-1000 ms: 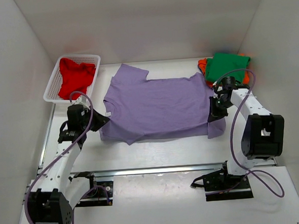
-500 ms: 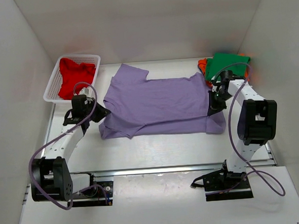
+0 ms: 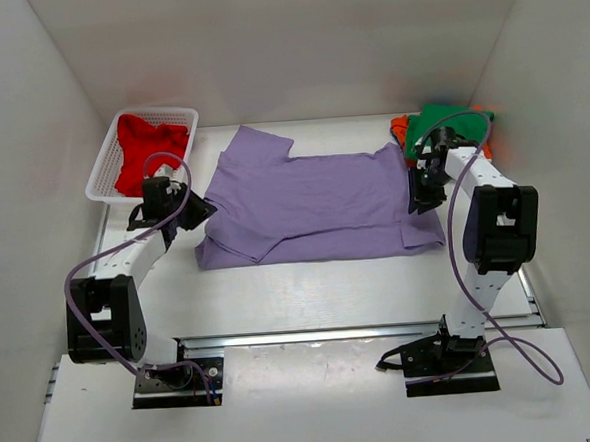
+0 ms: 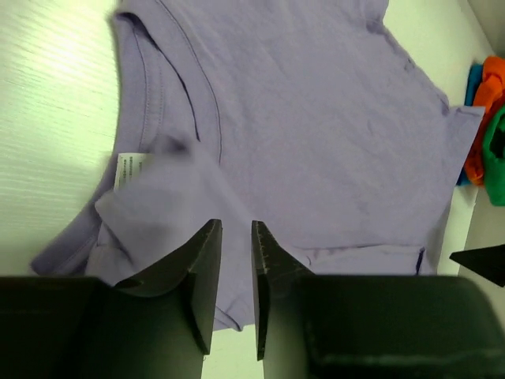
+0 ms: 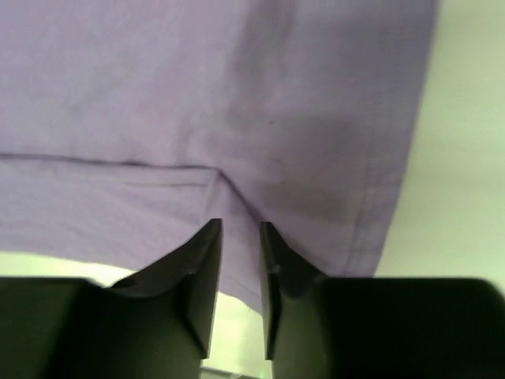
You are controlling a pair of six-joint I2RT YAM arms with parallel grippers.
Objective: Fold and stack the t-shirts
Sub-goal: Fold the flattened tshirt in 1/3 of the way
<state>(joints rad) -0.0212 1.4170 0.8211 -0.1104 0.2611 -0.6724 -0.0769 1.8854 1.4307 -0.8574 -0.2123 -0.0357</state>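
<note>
On the table (image 3: 309,290) the purple shirt (image 3: 314,205) lies flat at centre, its near edge folded over. The left arm (image 3: 127,256) stretches low to its 9 o'clock side, the right arm (image 3: 495,214) to 3 o'clock. The left gripper (image 3: 202,213) and right gripper (image 3: 417,203) are slightly parted over cloth, gripping nothing.

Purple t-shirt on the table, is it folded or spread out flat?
Partly folded: the purple t-shirt has its near edge doubled over itself; the rest lies flat.
</note>
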